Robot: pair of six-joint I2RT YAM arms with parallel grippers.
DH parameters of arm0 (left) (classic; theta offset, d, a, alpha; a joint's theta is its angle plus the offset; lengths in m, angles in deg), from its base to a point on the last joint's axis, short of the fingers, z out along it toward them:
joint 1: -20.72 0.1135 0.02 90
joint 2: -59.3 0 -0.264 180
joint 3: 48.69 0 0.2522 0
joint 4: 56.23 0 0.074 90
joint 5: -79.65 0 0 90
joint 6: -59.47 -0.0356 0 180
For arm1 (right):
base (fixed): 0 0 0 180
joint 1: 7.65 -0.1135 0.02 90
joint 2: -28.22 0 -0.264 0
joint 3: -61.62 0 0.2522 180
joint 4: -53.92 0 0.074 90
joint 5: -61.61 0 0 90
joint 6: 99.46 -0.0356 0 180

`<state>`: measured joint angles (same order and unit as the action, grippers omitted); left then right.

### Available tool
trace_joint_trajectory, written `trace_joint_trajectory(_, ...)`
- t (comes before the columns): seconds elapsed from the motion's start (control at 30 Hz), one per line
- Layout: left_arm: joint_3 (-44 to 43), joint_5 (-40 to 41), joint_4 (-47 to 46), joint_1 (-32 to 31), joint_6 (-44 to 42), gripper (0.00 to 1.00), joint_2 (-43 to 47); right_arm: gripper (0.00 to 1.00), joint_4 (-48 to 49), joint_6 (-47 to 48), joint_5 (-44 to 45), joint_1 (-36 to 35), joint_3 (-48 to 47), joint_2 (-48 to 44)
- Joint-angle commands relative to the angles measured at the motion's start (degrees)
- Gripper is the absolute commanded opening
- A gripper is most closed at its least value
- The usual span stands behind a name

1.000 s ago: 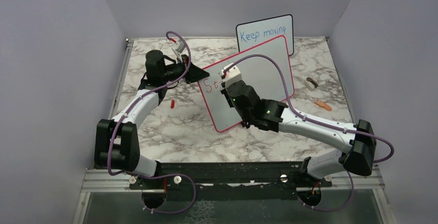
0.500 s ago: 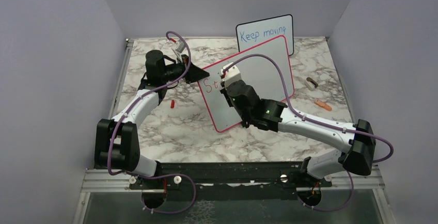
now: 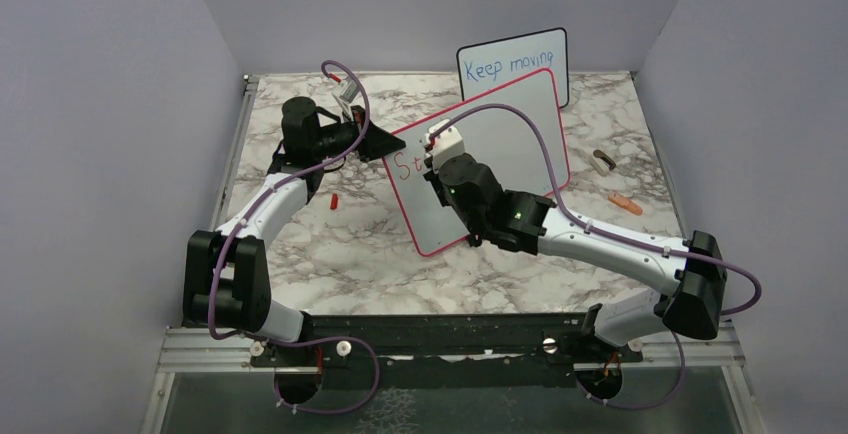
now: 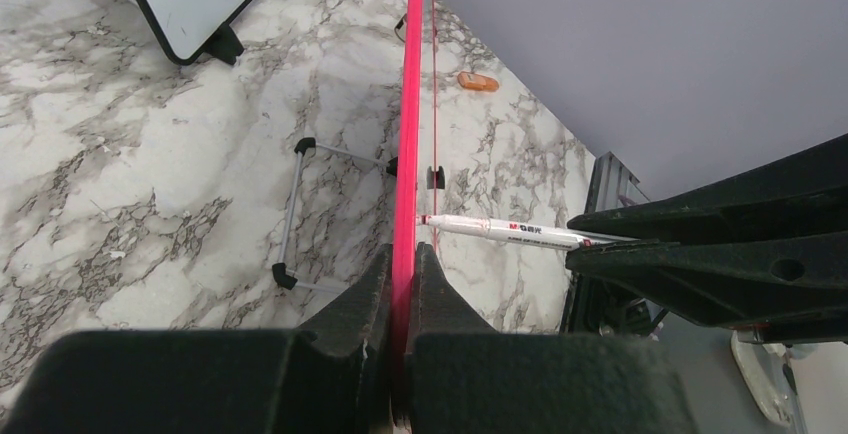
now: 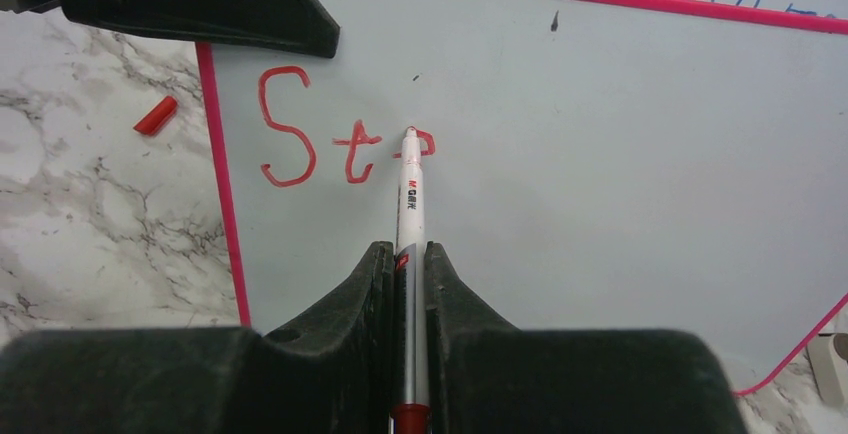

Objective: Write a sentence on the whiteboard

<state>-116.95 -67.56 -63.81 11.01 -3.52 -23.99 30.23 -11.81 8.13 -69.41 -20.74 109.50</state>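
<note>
Marble table bears the whiteboard, its edge pinched by the left gripper to steady it. Right gripper clamps the marker, tip on the sentence.

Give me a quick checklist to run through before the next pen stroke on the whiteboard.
1. Board hold: left gripper shut on the whiteboard frame: ok.
2. Pen hold: right gripper shut on the marker: ok.
3. Contact: marker tip against the board at the third letter: ok.
4. Legibility: sentence reads "St" so far: ok.
5. Room: bare board to the right of the tip: ok.
6. Completion: sentence finished: not ok, third letter only begun.
</note>
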Motion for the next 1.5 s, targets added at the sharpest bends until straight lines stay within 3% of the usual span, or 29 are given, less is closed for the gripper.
trace_joint_trajectory(0.0,1.2,-2.1,2.8,-1.4,-1.5,0.0,-1.2,0.0,0.0,0.3,-3.9,0.4,-1.8,1.5)
trace_joint_trajectory(1.07,1.2,-2.0,2.9,-1.4,-1.6,0.0,-1.5,0.01,-8.5,-2.4,-2.6,0.4,0.2,0.4)
trace_joint_trajectory(1.47,1.2,-2.2,2.9,-1.4,-1.6,0.0,-1.5,0.01,-6.8,-1.4,2.9,0.5,0.9,-0.1)
